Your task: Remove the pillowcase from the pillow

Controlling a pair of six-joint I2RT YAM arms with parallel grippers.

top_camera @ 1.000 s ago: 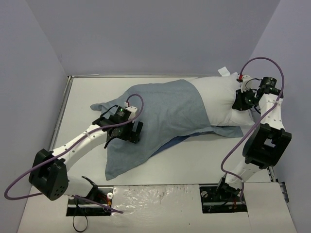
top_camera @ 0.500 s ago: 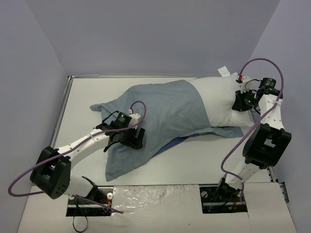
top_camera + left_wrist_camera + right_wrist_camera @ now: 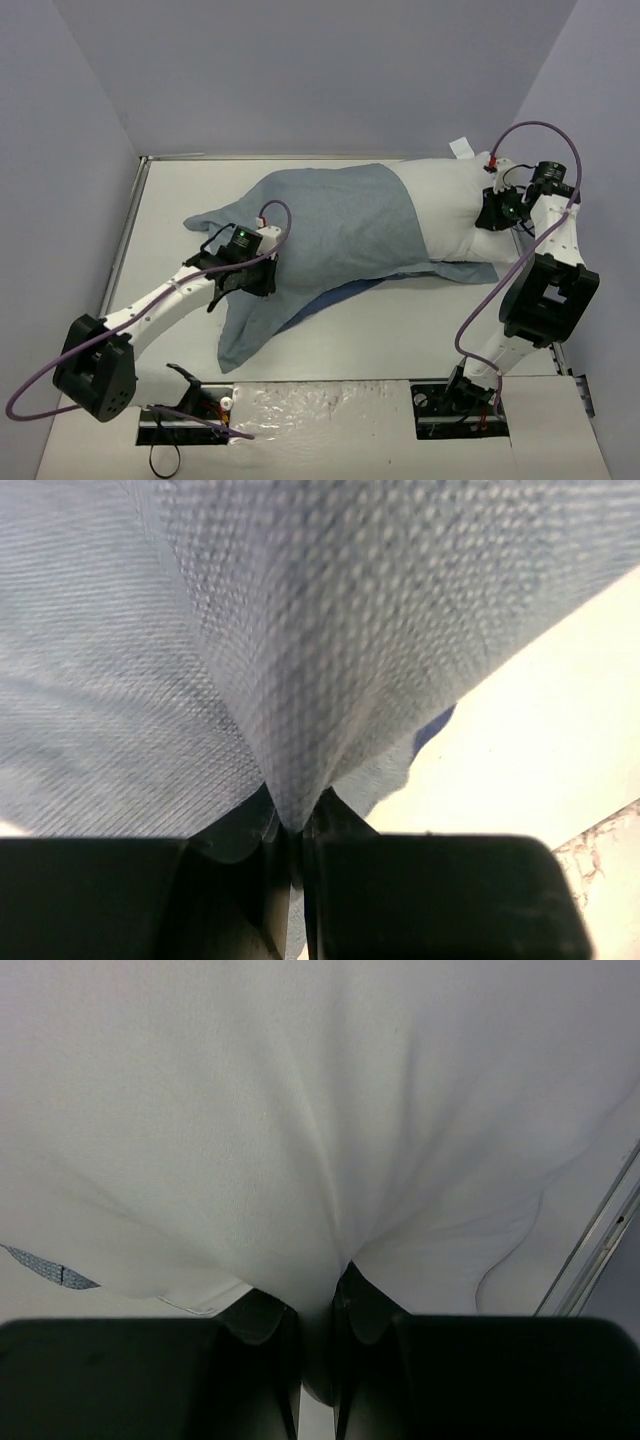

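My left claw (image 3: 292, 825) is closed almost fully, with only a thin gap between the jaws. It pinches a fold of the pillowcase (image 3: 340, 225), which rises from the jaws as a tented ridge. This claw sits over the left half of the tabletop (image 3: 400, 340), nearer the near edge than the far one.

The pillowcase spreads from there across the middle. A loose flap points toward the near-left corner, and the right end covers the left part of the pillow (image 3: 450, 205).

My right claw (image 3: 318, 1310) is closed to a narrow gap on a pinch of the pillow's white fabric. It sits beside the right edge, toward the far-right corner. The bare end of the pillow lies there, with a small tag (image 3: 460, 147) at the far edge.

Hazards, as I judge them:
1. The right pinch looks shallow. If it slips, the pillow will drag along with the pillowcase.
2. I cannot tell how many layers the left fold holds. With both layers clamped, the pillowcase could bind on the pillow.
3. A pull toward the near-left corner may carry the cloth over the edge.
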